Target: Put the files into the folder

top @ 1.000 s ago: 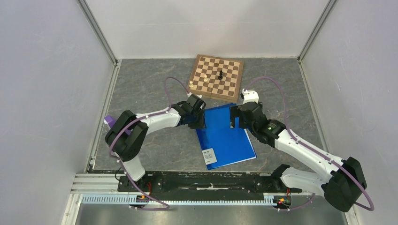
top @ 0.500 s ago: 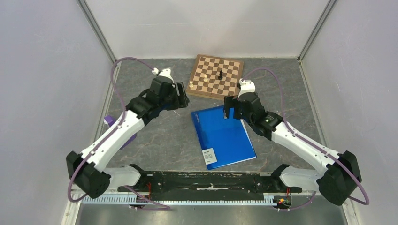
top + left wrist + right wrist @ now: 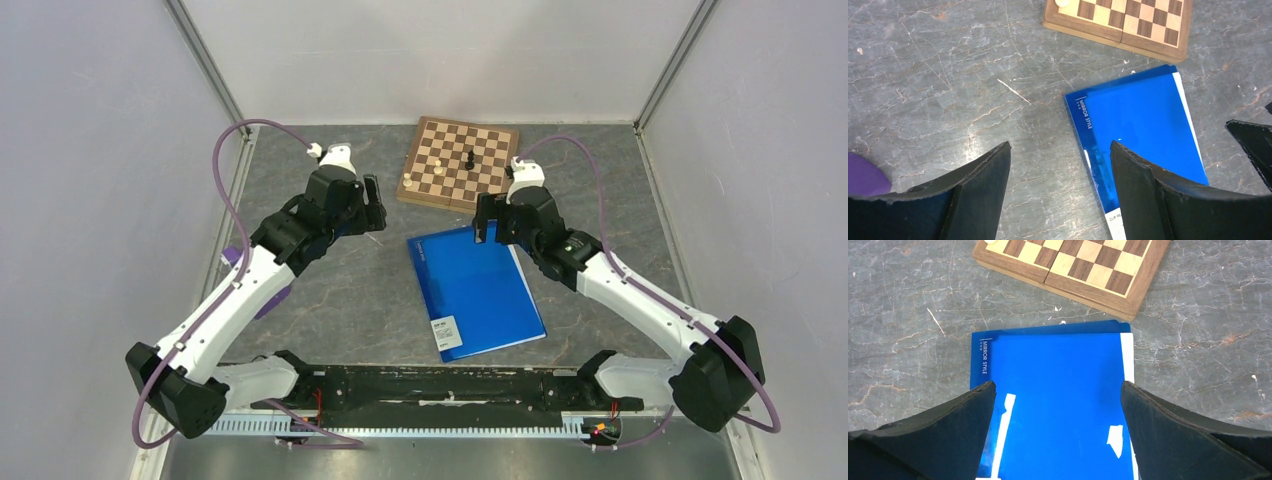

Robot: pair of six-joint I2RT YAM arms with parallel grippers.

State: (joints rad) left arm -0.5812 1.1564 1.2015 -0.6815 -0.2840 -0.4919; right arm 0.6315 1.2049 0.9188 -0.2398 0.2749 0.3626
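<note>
Folder (image 3: 478,290) lies shut on the table (image 3: 340,300) near the chessboard (image 3: 461,165). Files (image 3: 1128,355) are inside, with a white edge peeking out. Left gripper (image 3: 1060,150) and right gripper (image 3: 1058,387) are both spread wide and empty, likely because the job is done.

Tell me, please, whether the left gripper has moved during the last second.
Yes. The left gripper has pulled off the folder's far-left corner, leftward and toward the far side, and now sits just left of the chessboard.

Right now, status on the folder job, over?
Left end effector open, empty, over bare table. Right end effector open above folder. Folder shut, flat, white files edge showing at its side. Chessboard close beyond.
</note>
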